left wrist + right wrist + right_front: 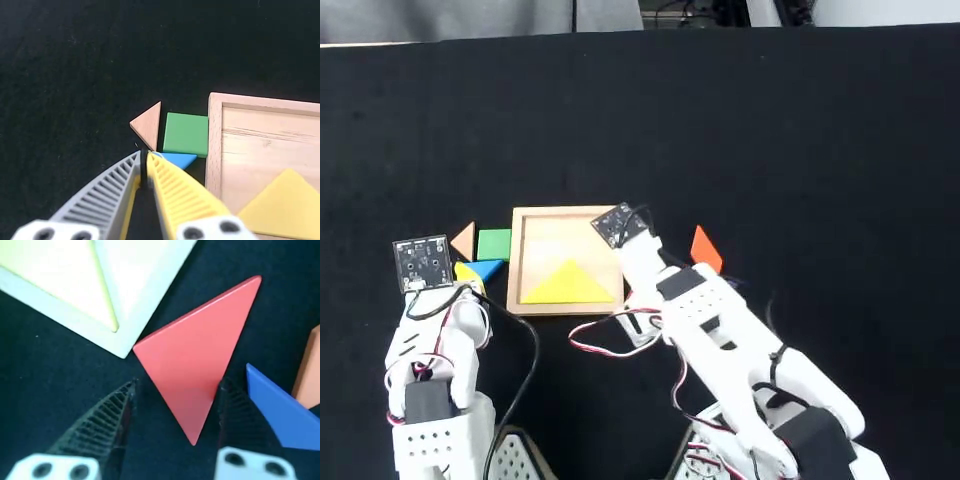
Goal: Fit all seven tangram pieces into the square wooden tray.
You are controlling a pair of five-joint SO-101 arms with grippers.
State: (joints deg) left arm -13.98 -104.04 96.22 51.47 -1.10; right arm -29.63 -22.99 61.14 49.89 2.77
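The left pincer (145,156) is pressing its ribbed grey and yellow fingers together, gripping nothing. Its tip is sitting at the corner where a pale wood triangle (149,125) and a blue triangle (175,159) meet; whether it is touching either is hard to tell. A flat green square (186,132) is lying just beside the wooden tray (215,140), which is holding a big yellow triangle (285,205).

The right pincer (177,385) is standing spread wide, straddling a smooth red triangle (200,355) on the black worktop (770,130), just off the tray's corner. One finger is meeting the triangle's edge. A dark blue piece (280,412) and an orange piece (309,367) are lying beside it, both cut off.
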